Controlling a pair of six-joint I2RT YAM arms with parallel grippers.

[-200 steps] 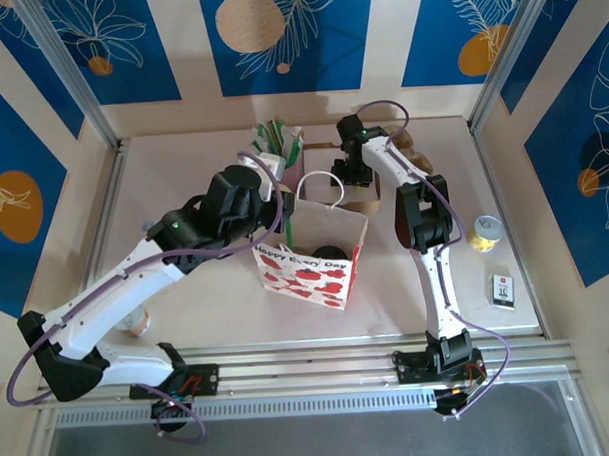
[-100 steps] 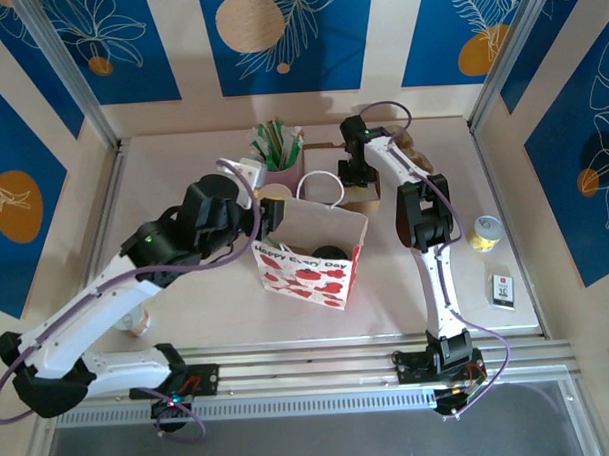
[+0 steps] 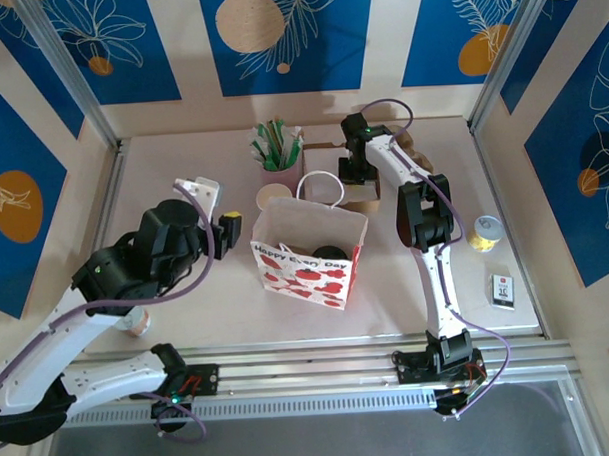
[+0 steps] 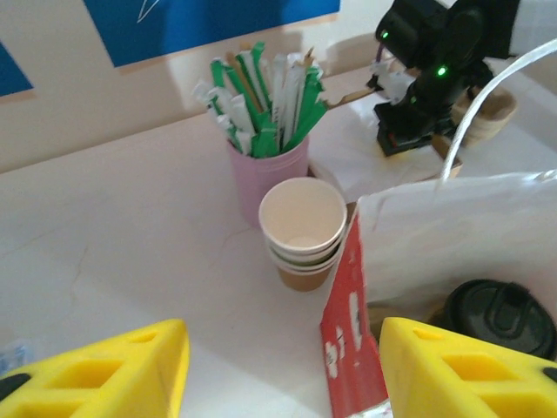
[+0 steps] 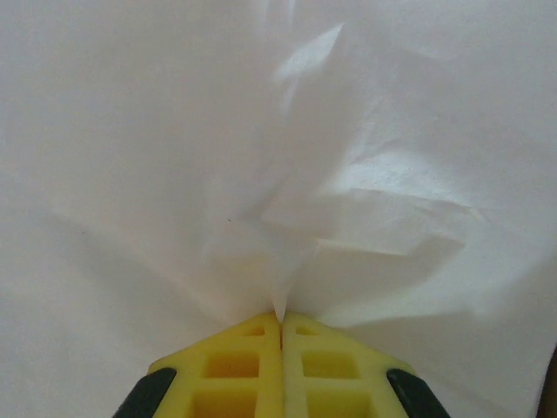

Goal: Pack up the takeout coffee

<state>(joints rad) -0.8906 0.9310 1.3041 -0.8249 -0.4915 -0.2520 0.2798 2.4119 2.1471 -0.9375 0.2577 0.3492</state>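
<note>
Top external: paper bag (image 3: 308,258), white with red print, stands open-mouthed at the middle of the surface (image 3: 182,157). Coffee cup (image 3: 328,255), black-lidded, sits inside the bag, toward its right side. Stack of paper cups (image 3: 273,198) stands just behind the bag's left corner, with the pink cup of straws (image 3: 278,155) behind that. Left hand (image 3: 216,209) hangs left of the bag, released and holding nothing. Right hand (image 3: 355,172) is down on the white paper (image 3: 322,163) behind the bag. Yellow can (image 3: 484,232) and small box (image 3: 501,289) lie at far right.

Left wrist: left hand (image 4: 283,374), fingers (image 4: 104,370) spread, gap bare. Stack of paper cups (image 4: 303,228) touches the bag (image 4: 452,231); coffee cup (image 4: 498,315) shows inside it.

Right wrist: right hand (image 5: 281,370) clenched, pinching a raised fold of white paper (image 5: 287,174).
</note>
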